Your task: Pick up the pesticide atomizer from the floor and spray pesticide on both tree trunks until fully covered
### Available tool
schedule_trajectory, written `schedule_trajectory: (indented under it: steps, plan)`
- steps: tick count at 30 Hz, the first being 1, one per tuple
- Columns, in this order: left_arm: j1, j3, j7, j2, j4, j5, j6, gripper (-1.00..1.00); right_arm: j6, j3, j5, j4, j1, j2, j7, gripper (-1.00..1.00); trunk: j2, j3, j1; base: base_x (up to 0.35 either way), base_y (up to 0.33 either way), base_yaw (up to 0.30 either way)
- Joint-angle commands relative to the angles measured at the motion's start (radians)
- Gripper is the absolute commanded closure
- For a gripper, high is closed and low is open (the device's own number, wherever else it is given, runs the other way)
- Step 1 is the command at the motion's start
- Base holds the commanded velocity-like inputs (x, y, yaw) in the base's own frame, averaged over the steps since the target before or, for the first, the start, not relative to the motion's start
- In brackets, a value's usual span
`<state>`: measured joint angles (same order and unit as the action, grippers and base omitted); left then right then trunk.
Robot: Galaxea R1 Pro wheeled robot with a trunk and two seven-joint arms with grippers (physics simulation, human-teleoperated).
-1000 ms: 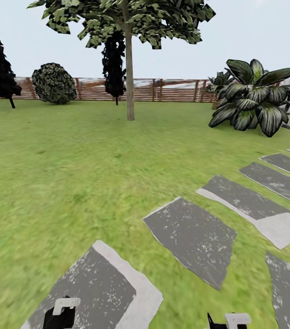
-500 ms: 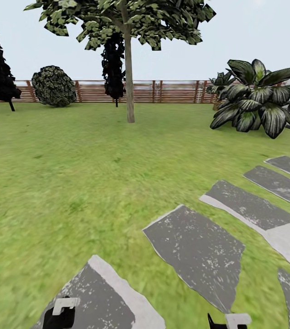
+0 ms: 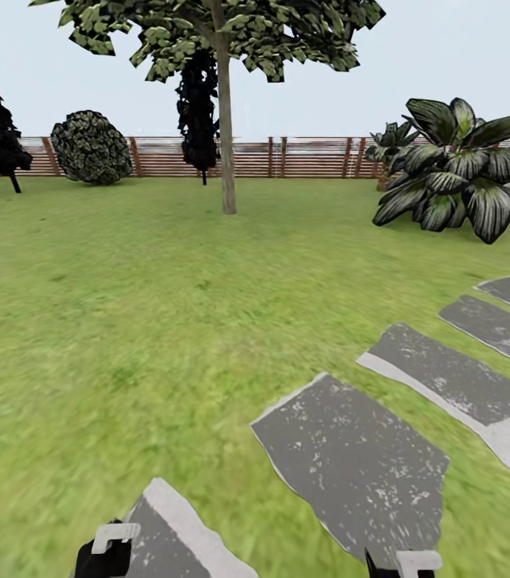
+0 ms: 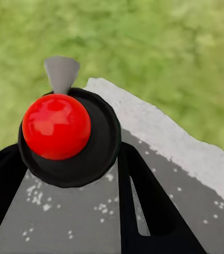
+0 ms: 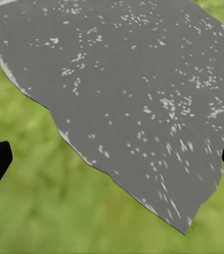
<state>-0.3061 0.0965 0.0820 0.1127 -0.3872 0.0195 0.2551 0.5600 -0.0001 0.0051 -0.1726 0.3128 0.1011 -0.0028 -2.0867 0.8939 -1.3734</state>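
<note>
One tall tree (image 3: 206, 32) stands ahead on the lawn, its slim beige-grey trunk (image 3: 227, 160) well beyond arm's reach. In the left wrist view the pesticide atomizer (image 4: 56, 127), a black round body with a red ball top and a grey nozzle, sits between the black fingers (image 4: 143, 201) of my left gripper (image 4: 70, 174), which is shut on it. My left gripper (image 3: 108, 554) is low at the head view's bottom edge. My right gripper (image 5: 112, 159) hangs open and empty over a grey stone, its fingertips wide apart, and its top (image 3: 403, 563) peeks in at the head view's bottom.
Grey stepping stones (image 3: 351, 457) run from under my arms off to the right. A brown slat fence (image 3: 287, 156) closes the lawn. Dark conifers (image 3: 198, 104), a round shrub (image 3: 91, 148) and a broad-leaved plant (image 3: 455, 168) stand along it. Open grass lies toward the tree.
The whole head view has shifted: the stepping stones have slid down and the tree looks slightly nearer, so the camera has moved forward. Both grippers keep their places in the picture.
</note>
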Motion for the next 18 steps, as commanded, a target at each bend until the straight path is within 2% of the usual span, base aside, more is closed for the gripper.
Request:
schedule_trajectory:
  steps: [1,6,12,18]
  plan:
    - [-0.001,0.009,0.009,-0.001,0.001,0.002,0.003,1.00,0.003,0.000,0.000,0.001,0.001,0.000,0.000,-1.00,0.000,0.001,0.000,0.338,0.000,0.000]
    - [-0.001,0.009,0.009,0.001,0.001,0.002,0.003,1.00,0.003,0.000,0.000,0.001,0.001,0.000,-0.001,-1.00,0.000,0.001,0.000,0.338,0.000,0.008]
    - [-0.001,0.009,0.009,0.001,0.001,0.002,0.003,1.00,0.003,0.000,0.000,0.001,0.001,0.000,-0.001,-1.00,0.000,0.006,0.000,0.338,0.000,0.117]
    - [-0.001,0.009,0.009,0.001,0.001,0.002,0.003,1.00,0.003,0.000,0.000,0.001,0.001,0.000,-0.002,-1.00,0.000,0.007,0.000,0.338,0.000,0.027]
